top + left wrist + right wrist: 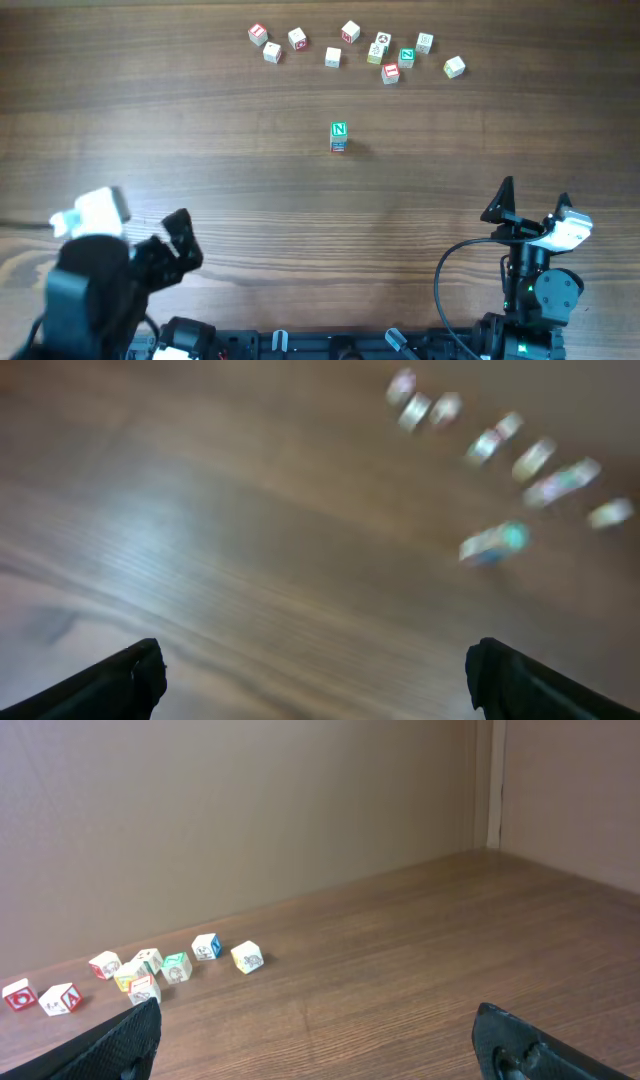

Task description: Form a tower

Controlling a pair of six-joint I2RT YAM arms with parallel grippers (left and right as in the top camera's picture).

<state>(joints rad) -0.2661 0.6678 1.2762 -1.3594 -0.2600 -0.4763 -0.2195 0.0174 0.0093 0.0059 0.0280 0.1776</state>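
Observation:
The tower [338,137] stands alone at mid-table, a short stack of small pale cubes whose top face is green with a white "N". It appears as a blurred streak in the left wrist view, the tower [495,543] lying far ahead and to the right. My left gripper [185,238] is near the front left, open and empty, well away from the stack. In its own smeared view the left gripper [315,680] spans bare wood. My right gripper [535,200] is open and empty at the front right. The right gripper [318,1040] frames bare table; the tower is out of that view.
Several loose letter cubes [350,48] lie scattered in a band along the far side of the table. The right wrist view shows the same loose cubes [176,965] at far left, before a brown wall [250,820]. Arm bases and cables [450,290] line the front edge.

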